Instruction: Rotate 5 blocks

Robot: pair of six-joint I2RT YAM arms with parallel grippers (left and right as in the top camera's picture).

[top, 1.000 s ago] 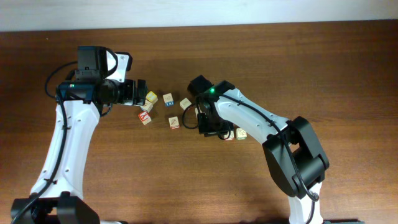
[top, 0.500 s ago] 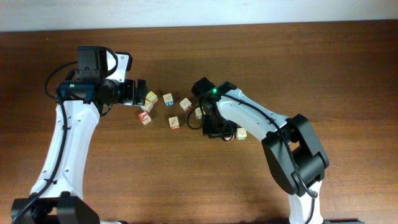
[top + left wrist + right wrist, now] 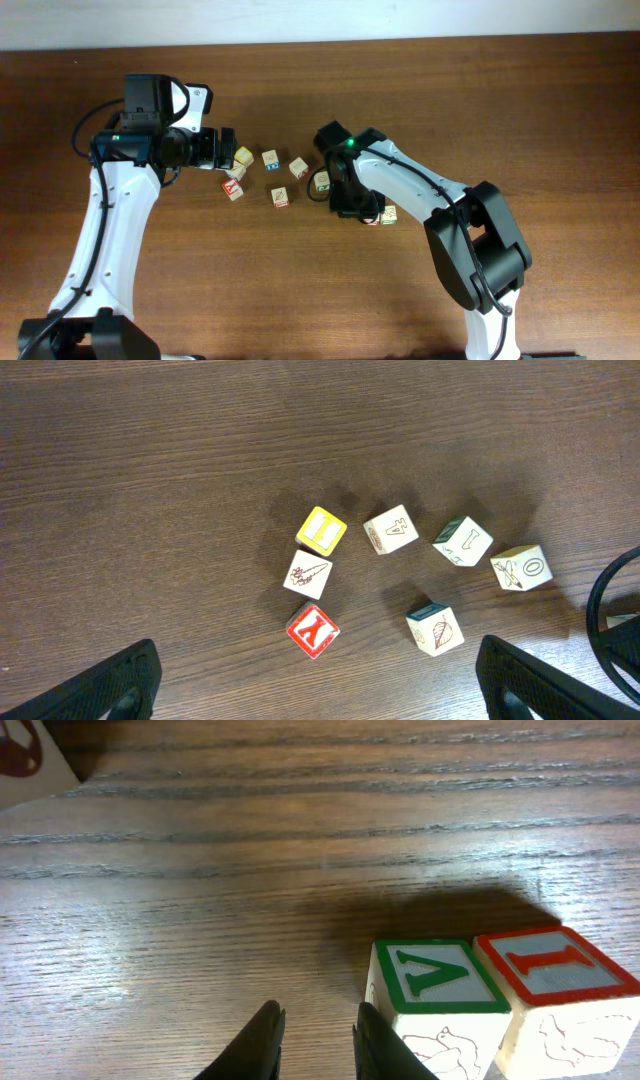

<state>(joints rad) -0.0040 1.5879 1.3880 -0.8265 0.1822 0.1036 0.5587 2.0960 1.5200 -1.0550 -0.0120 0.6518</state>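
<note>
Two of the blocks (image 3: 387, 214) stand pressed side by side on the brown wooden table (image 3: 150, 460): in the right wrist view, the green-framed block (image 3: 435, 978) shows a green letter on top, and the red-framed block (image 3: 555, 965) touching its far side shows a red I. The right gripper (image 3: 315, 1038) is low over the wood just beside the green-framed block. Its fingers (image 3: 262, 1038) are only a narrow gap apart, with bare table between them and nothing held. The nearer finger is right at that block's edge, but whether it touches cannot be told. Well apart from this pair, under the left wrist camera, five more pale blocks lie loosely scattered without touching one another: the A block (image 3: 390, 528), the bone block (image 3: 462, 541), the O block (image 3: 521, 567), the leaf block (image 3: 435, 630) and the sketch block (image 3: 308, 573). The yellow-faced cube (image 3: 321, 530) sits corner to corner with the sketch block, and the red Y cube (image 3: 313, 630) lies just below it in that view. The left gripper (image 3: 224, 150) hangs above this cluster with its jaws spread wide, one finger at each lower corner of its view, holding nothing. A black cable (image 3: 612, 610) loops in at the picture's edge.
</note>
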